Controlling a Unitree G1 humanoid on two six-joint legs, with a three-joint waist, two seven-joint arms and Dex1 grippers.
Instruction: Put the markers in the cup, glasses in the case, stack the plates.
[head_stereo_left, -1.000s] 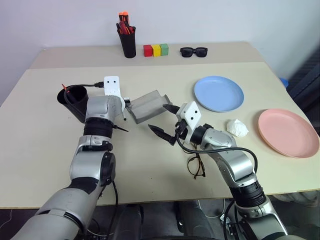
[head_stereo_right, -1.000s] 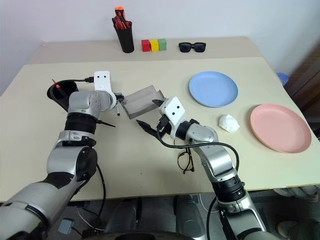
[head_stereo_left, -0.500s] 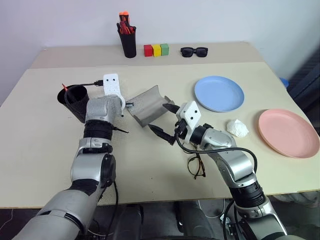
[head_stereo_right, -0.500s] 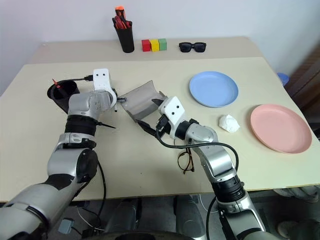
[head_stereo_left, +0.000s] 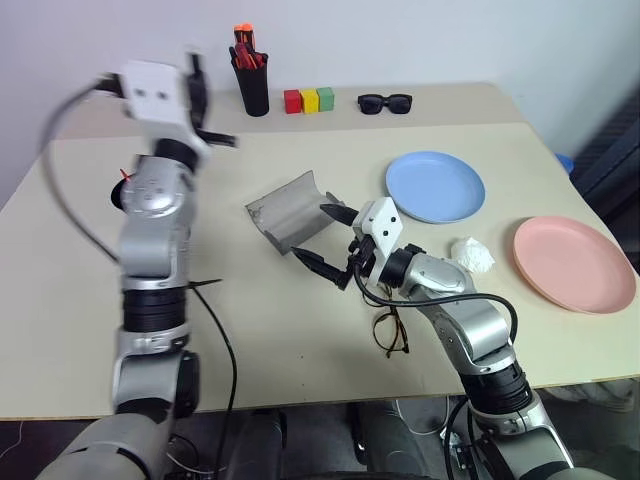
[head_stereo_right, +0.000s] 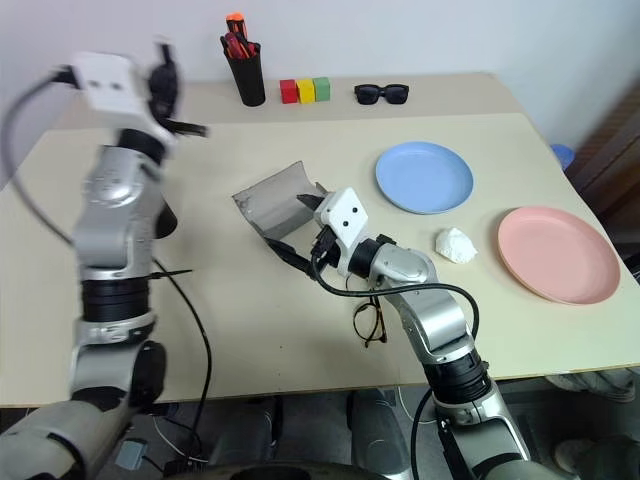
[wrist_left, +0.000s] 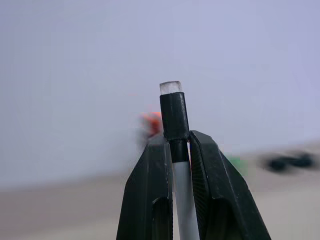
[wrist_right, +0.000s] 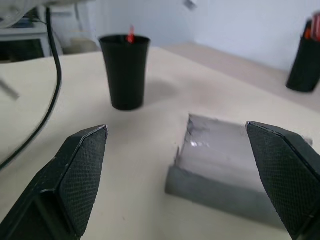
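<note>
Left jaws clamp black marker (wrist_left: 175, 130), risen since; case (head_stereo_left: 290, 210) tipped.

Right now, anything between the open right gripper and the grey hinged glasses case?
Nothing: in the right wrist view, only bare beige table separates the right gripper from the grey glasses case, lying open.

- The right gripper (wrist_right: 180, 185) has its two black fingers (wrist_right: 75, 180) spread wide.
- Between them lies the open grey case (wrist_right: 225, 165) on the beige table (wrist_right: 125, 165).
- Beyond stands the black cup (wrist_right: 125, 70), a red marker tip (wrist_right: 131, 34) poking out.
- A black pen holder (wrist_right: 305, 60) stands farther off.
</note>
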